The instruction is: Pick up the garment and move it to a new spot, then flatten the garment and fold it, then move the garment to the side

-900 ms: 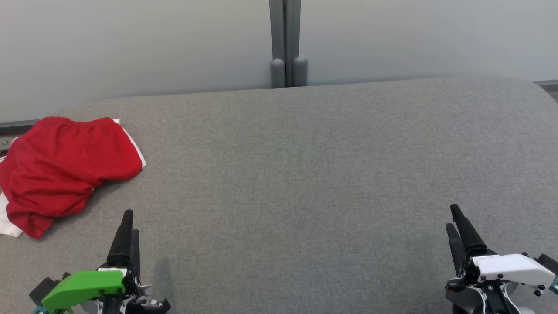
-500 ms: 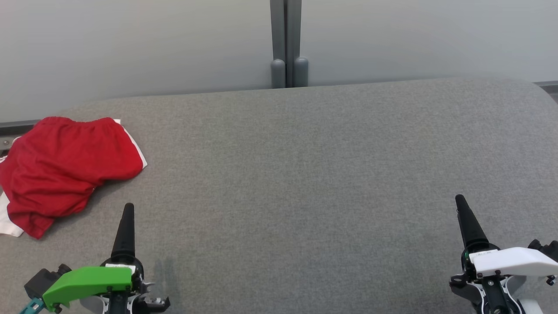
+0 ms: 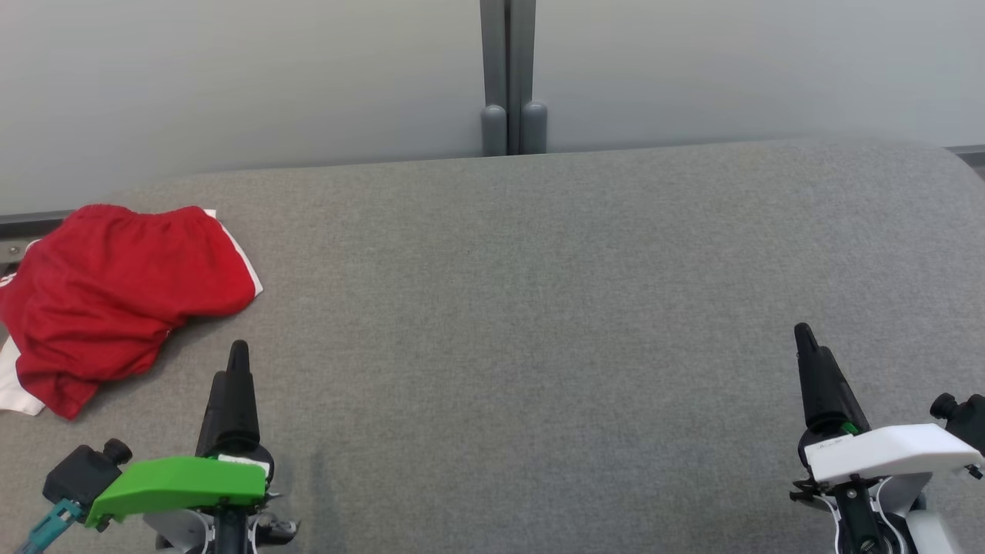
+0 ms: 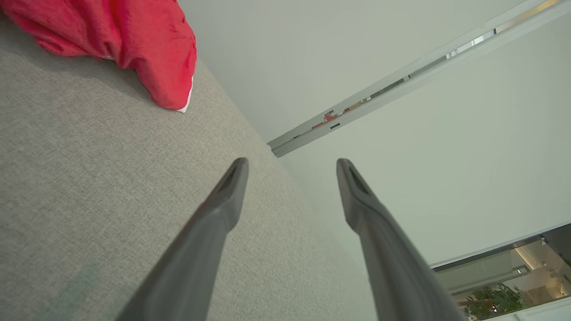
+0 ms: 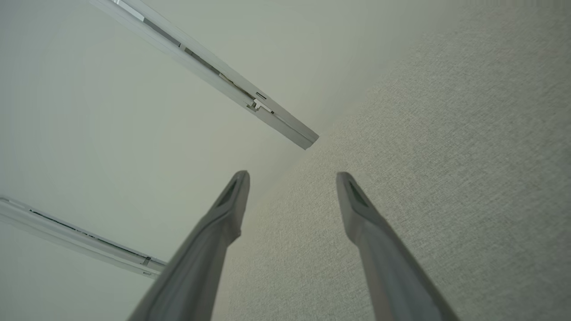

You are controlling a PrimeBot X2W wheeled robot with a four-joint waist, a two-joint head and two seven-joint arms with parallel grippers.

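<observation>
The red garment [image 3: 123,292] lies crumpled at the far left of the grey surface [image 3: 539,308], right up near the surface's left side, with white trim poking out from under it. The left gripper [image 3: 231,362] hovers just near its lower corner, fingers apart and holding nothing. The left wrist view shows clear daylight between them, with the garment off to the upper left. The right gripper [image 3: 812,342] sits well apart on the other side, also spread wide and empty.

Here's the danger as I see it. The garment is bunched in layers, so a shallow pinch may catch only the top fold and the rest drags or slips free. It also sits close to the left side, so a nudge from a fingertip instead of a clean grab could push it off. Coming down too hard, the tips could dig into that soft grey cover and snag. And the right gripper is a long way off to help.
</observation>
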